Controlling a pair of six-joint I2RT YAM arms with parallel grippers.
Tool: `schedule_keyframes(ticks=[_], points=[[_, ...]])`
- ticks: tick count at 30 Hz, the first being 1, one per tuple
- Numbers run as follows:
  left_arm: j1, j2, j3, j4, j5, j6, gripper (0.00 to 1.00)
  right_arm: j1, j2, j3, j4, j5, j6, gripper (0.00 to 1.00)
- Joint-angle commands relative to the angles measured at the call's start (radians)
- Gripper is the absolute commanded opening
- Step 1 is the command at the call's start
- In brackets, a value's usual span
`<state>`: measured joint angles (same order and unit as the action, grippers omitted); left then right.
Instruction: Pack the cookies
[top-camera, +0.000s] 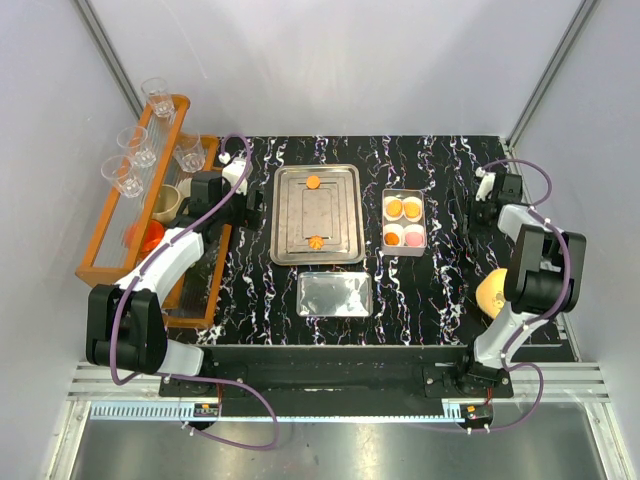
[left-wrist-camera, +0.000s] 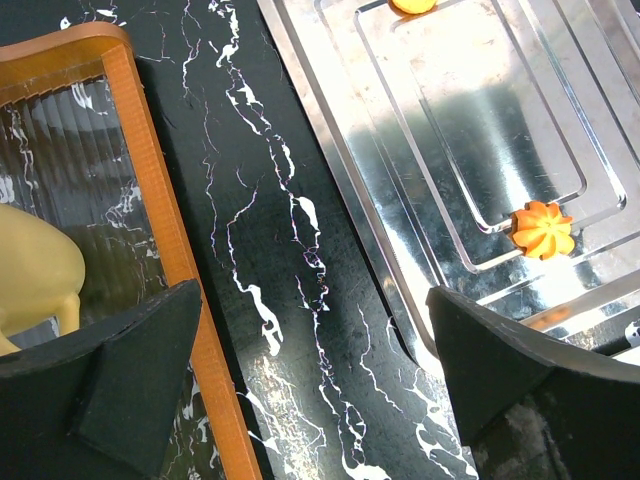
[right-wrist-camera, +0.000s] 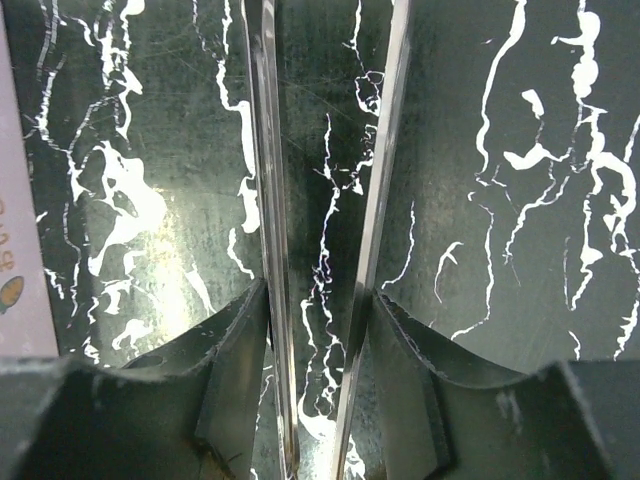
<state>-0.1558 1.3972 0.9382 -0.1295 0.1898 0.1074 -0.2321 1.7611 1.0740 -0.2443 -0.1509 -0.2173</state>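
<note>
Two orange cookies lie on the steel tray: a round one at its far end and a flower-shaped one near its front. The flower cookie and the round cookie's edge also show in the left wrist view. A small tin holds white paper cups with orange cookies and a pink one. My left gripper is open and empty over the black table, left of the tray. My right gripper is part open around metal tongs, far right of the tin.
A flat steel lid lies in front of the tray. A yellow-orange lump sits by the right arm. Orange wooden trays with glasses and a yellow cup stand at the left.
</note>
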Motion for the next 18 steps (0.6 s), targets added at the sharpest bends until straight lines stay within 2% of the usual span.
schedule_keyframes(ticks=[1, 4, 7, 12, 18], points=[[-0.002, 0.003, 0.040, 0.031, 0.013, 0.005, 0.99, -0.004, 0.064, 0.089, -0.079, 0.007, -0.047, 0.49], [-0.002, 0.003, 0.040, 0.033, 0.011, 0.006, 0.99, -0.004, 0.081, 0.096, -0.087, 0.014, -0.056, 0.49], [-0.002, 0.006, 0.042, 0.033, 0.011, 0.005, 0.99, -0.004, 0.101, 0.118, -0.122, 0.011, -0.062, 0.56], [-0.002, 0.005, 0.045, 0.028, 0.013, 0.005, 0.99, -0.004, 0.106, 0.141, -0.154, 0.016, -0.070, 0.61], [-0.002, 0.003, 0.044, 0.030, 0.010, 0.005, 0.99, -0.004, 0.020, 0.135, -0.174, 0.010, -0.068, 0.70]])
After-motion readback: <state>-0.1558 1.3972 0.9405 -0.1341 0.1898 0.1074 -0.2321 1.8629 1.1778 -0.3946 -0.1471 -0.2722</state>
